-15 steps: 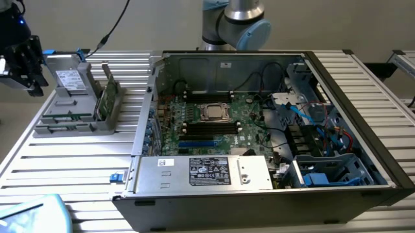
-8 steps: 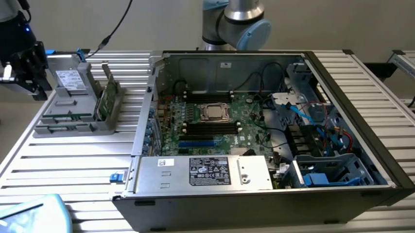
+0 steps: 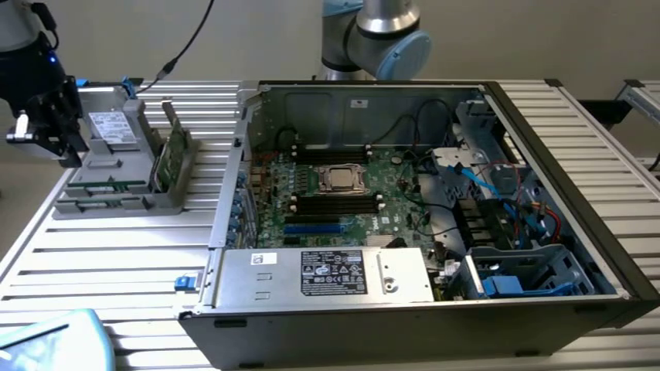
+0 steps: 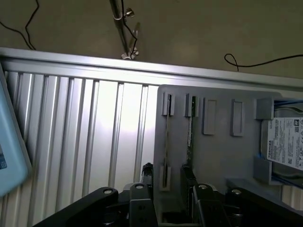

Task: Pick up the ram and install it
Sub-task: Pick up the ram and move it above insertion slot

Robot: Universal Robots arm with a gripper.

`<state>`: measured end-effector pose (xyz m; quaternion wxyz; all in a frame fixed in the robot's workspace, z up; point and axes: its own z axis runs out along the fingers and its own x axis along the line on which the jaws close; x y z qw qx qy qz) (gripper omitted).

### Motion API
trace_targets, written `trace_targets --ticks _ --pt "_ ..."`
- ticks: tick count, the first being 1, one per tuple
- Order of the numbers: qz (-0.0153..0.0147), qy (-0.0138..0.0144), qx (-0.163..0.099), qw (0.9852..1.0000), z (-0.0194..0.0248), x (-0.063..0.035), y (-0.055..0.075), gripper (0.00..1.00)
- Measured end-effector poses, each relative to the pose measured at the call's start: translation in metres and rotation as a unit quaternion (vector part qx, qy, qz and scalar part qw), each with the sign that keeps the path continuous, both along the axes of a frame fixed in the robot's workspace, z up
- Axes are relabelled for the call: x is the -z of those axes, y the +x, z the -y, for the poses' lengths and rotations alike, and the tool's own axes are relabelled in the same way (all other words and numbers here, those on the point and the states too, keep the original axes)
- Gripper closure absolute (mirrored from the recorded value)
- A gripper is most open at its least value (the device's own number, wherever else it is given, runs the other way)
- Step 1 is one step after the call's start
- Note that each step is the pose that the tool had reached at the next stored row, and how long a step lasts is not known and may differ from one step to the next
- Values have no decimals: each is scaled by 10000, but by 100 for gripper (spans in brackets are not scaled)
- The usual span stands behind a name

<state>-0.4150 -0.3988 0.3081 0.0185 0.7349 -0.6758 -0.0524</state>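
Note:
The ram [image 4: 166, 137] stands on edge in a slot of the grey holder rack [image 4: 222, 156], seen edge-on as a thin dark stick. A greener circuit card [image 4: 190, 130] stands in the slot beside it. My gripper [image 4: 167, 176] hangs above the rack's end, open and holding nothing, and the ram lines up between its two dark fingers [image 4: 147, 171]. In the exterior view the gripper [image 3: 60, 143] is at the exterior view's left, beside the rack [image 3: 103, 202], where the ram is in plain view.
A grey drive [image 3: 108, 127] with a white sticker [image 4: 286, 142] sits in the rack. The open computer case [image 3: 577, 139] with its motherboard [image 3: 341, 193] lies at the exterior view's right on the slatted table [image 3: 103, 263]. A pale blue object [image 3: 52, 340] lies near the table's front corner.

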Motion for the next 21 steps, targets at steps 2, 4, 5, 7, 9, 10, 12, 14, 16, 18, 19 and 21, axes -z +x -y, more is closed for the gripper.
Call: trace_targets --ticks 2,4,5,7,9,10,12,14,16,18,19,21 --pt "-1 0 0 10000 0 36 10 63" --pt "-1 0 0 10000 0 72 26 63" --pt "0 0 0 10000 -1 91 35 63" --pt "0 0 1 10000 -1 128 52 63" --pt "0 0 1 10000 -1 164 62 63" --pt "0 0 1 10000 -2 182 63 63" --pt "-1 3 1 10000 -1 218 64 63" --pt "0 7 1 10000 -1 255 64 63" --pt "-1 16 1 10000 -1 291 64 63" --pt "0 25 1 10000 -2 328 64 63" --pt "0 28 1 10000 -2 346 64 63" --pt "0 32 1 10000 -3 383 64 63"
